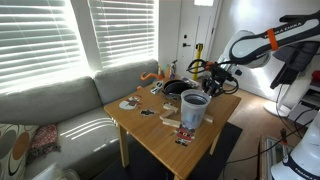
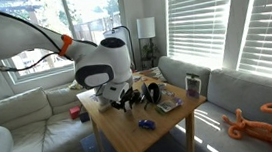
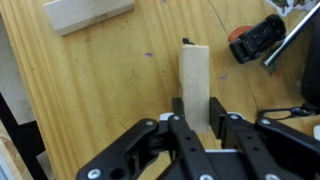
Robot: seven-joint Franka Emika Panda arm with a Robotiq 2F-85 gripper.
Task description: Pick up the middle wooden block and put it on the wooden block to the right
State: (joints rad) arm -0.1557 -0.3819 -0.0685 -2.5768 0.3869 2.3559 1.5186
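In the wrist view a pale upright-lying wooden block sits lengthwise between my gripper's fingers. Both black fingers press against its long sides, so the gripper is shut on it. Whether it is lifted off the wooden table I cannot tell. A second wooden block lies at the top left, partly cut off by the frame edge. In both exterior views the gripper is low over the cluttered part of the table.
A black toy-like object and a thin metal rod lie just right of the held block. A grey cup and a dark bowl stand on the table. A couch borders it.
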